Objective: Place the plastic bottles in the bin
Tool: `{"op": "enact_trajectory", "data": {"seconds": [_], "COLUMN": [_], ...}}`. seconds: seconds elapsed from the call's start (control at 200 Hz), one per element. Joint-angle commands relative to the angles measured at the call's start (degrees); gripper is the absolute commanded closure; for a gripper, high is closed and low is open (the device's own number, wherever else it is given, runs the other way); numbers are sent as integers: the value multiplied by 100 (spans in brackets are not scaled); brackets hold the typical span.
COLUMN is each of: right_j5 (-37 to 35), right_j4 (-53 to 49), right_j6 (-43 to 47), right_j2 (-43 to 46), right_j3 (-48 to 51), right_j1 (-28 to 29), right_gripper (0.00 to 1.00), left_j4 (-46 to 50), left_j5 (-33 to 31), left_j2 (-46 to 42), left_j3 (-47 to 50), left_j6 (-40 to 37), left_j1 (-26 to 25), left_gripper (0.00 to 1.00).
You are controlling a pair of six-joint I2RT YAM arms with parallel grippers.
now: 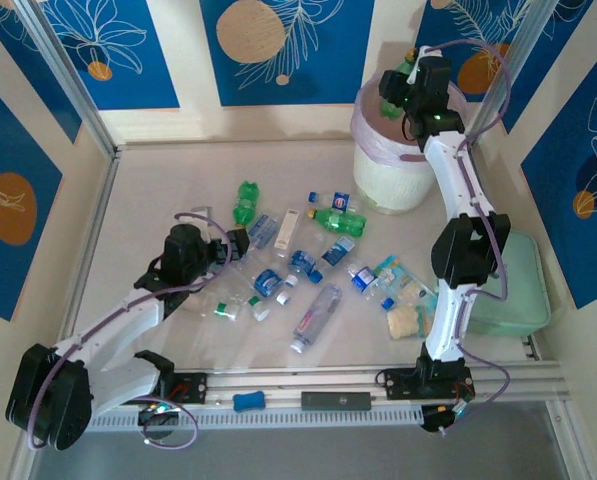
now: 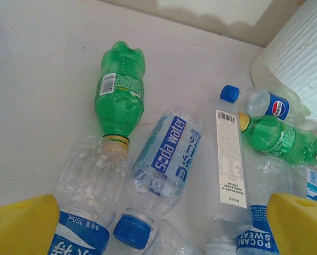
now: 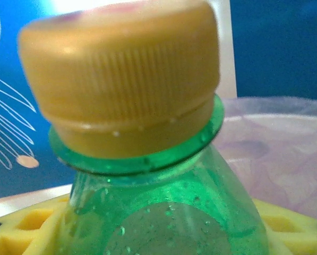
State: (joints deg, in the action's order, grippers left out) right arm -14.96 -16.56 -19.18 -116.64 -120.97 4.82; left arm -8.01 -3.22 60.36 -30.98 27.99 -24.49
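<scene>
Green bottle, yellow cap: pinched between the right gripper pads, which are partly closed on the shoulder just below the neck ring. Cap sticks out past the fingertips. Bin sits right under those fingers, with the lilac liner just behind the bottle.

Looks empty bar a few droplets inside, so probably light. Thin PET, slick and round, so it'll likely dent or squirt out if squeezed hard. The shoulder is the stiff bit, so that's a good hold.

Left gripper is wide open and holding nothing, low over the remaining bottles. Soda water bottle lies between its fingers, blue cap toward them. I'd take it mid-body, across the label.

Right wrist view gives grip depth and the droplets. Top view gives bottle-over-bin alignment and how the rest are spread.
</scene>
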Motion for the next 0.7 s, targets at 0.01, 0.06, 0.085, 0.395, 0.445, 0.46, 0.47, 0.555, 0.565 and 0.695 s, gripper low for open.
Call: {"op": "enact_trajectory", "data": {"seconds": [0.01,0.06,0.085,0.395,0.445,0.46,0.47,0.555,0.565,0.695], "right_j5": [-326,-387,-406,-448,-428,-421,-416,-305,-288,-176], "right_j4": [-431,-434,-437,-788,-805,-805,-805,-861,-872,-1086], "right_j6": [263,272,267,279,307,316,322,339,337,345], "right_j2": [-83,-104,-97,-70,-26,-9,-4,83,89,268], "right_j3": [-379,-384,-396,-941,-1010,-1022,-1029,-1098,-1103,-1141], "right_j1": [136,155,166,196,219,225,229,252,257,327], "right_gripper": [51,48,46,14,12,11,11,7,7,4], "left_j4": [220,271,290,418,460,471,475,550,560,697], "left_j5": [-48,-67,-61,-45,-29,-31,-30,-39,-38,-82], "left_j2": [-204,-235,-256,-358,-364,-360,-365,-393,-395,-471], "left_j3": [97,96,92,41,16,18,14,18,17,13], "left_j6": [-172,-201,-214,-224,-240,-243,-242,-237,-236,-271], "left_j1": [6,6,6,6,5,6,6,4,5,6], "left_gripper": [0,0,0,0,0,0,0,0,0,0]}}
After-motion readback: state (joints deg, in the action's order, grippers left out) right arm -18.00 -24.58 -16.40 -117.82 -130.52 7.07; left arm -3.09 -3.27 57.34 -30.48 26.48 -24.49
